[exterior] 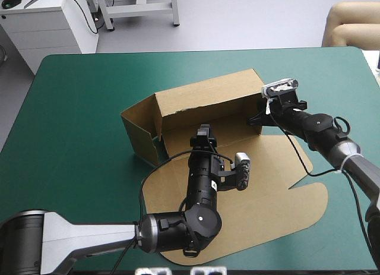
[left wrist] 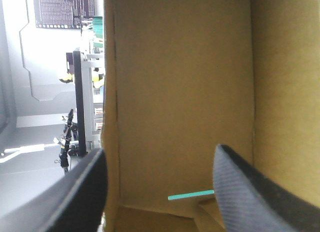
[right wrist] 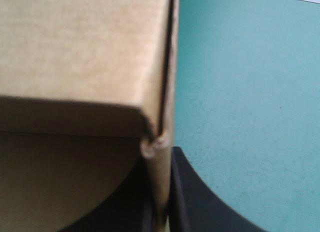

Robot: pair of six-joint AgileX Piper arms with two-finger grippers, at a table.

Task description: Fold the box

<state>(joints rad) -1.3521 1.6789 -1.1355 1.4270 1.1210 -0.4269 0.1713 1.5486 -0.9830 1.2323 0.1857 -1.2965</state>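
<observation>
The brown box (exterior: 208,100) stands mid-table with its long back wall and left end wall raised, and its lid panel (exterior: 267,198) lies flat toward the near edge. My left gripper (exterior: 205,132) reaches over the lid into the box's inside, fingers apart. In the left wrist view, the left gripper (left wrist: 160,151) is open in front of the inner wall (left wrist: 185,91), holding nothing. My right gripper (exterior: 256,119) is at the box's right end. In the right wrist view, the right gripper (right wrist: 160,192) is shut on the upright board edge (right wrist: 159,142) at the box's corner.
The teal-green cover (exterior: 77,108) lies bare left of the box, beyond it and at the right (right wrist: 250,91). A thin teal-green sliver (left wrist: 190,194) shows through a gap at the box's floor. The left arm lies over the flat lid.
</observation>
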